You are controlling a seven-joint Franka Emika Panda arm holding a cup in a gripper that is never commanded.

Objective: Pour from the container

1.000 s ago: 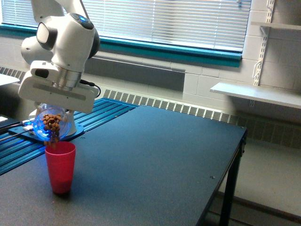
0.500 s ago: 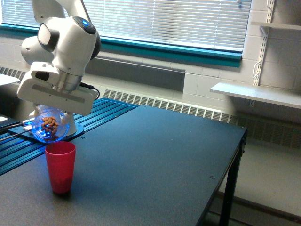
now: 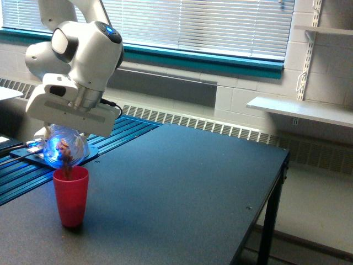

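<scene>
In the exterior view, the white Franka arm point(image 3: 77, 47) fills the upper left of the frame, its wrist bent down toward the near left corner of a dark table point(image 3: 182, 187). The gripper point(image 3: 65, 134) sits under the flat white hand block at middle left and is clamped on the container point(image 3: 64, 148), a clear rounded cup tipped over so that its mouth faces down. The fingers themselves are hidden behind the block and the cup's wall. Blue light glows through the container's wall, and a few brown nut-like pieces point(image 3: 65, 150) show inside it, strung in a thin line that drops toward the mouth. Directly beneath, in the lower left of the frame, a red plastic cup point(image 3: 70, 197) stands upright on the table, its rim just under the container's mouth; the lowest brown pieces reach that rim. Behind the table at left runs a blue ribbed surface point(image 3: 118, 132); window blinds point(image 3: 198, 25) span the top, and a white shelf point(image 3: 300, 110) hangs on the wall at right.
</scene>
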